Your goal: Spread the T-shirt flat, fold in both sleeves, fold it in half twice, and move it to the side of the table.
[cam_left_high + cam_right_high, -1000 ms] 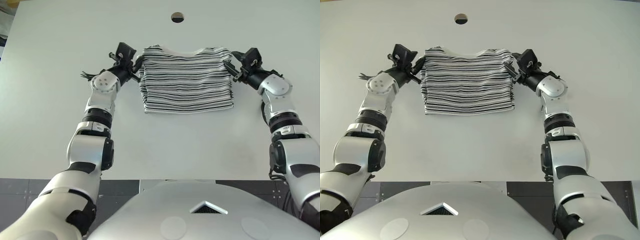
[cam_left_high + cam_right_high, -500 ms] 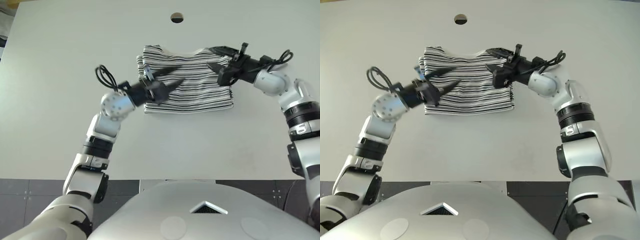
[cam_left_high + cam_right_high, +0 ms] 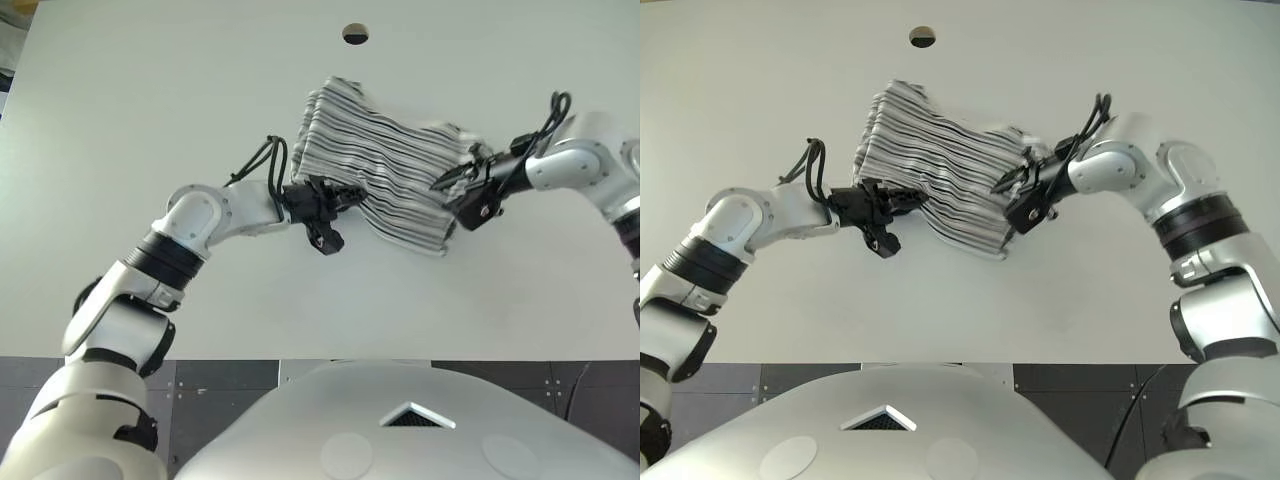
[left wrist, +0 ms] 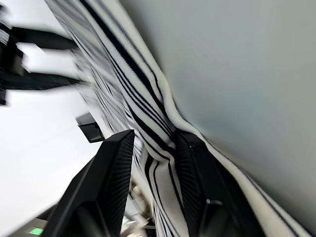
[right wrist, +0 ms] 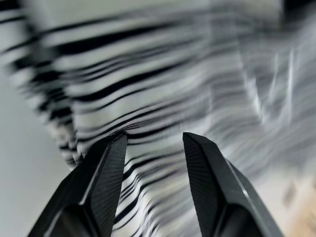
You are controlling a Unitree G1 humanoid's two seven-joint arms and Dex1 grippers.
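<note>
Left gripper is clenched on the near-left edge of the T-shirt; in the left wrist view its two ribbed fingers stand either side of a folded hem of striped cloth that runs between them. Across from it, the right gripper grasps the shirt's right edge, and in the right wrist view the striped cloth fills the gap between its fingers. Both arms come in from the sides, so the garment sits between the two grippers. It is a folded, black-and-white striped bundle, skewed on the table: its far-left corner points toward the far side and its stacked, layered edge faces near-right. It sits in the far half of the tabletop, a little right of centre. Bare white surface lies open on the left, on the right beyond the right arm, and in a broad band between the shirt and the table's near edge, where dark floor tiles begin. A round hole in the tabletop lies near the far side, apart from the shirt's far corner. Count: one T-shirt, two grippers, one hole.
</note>
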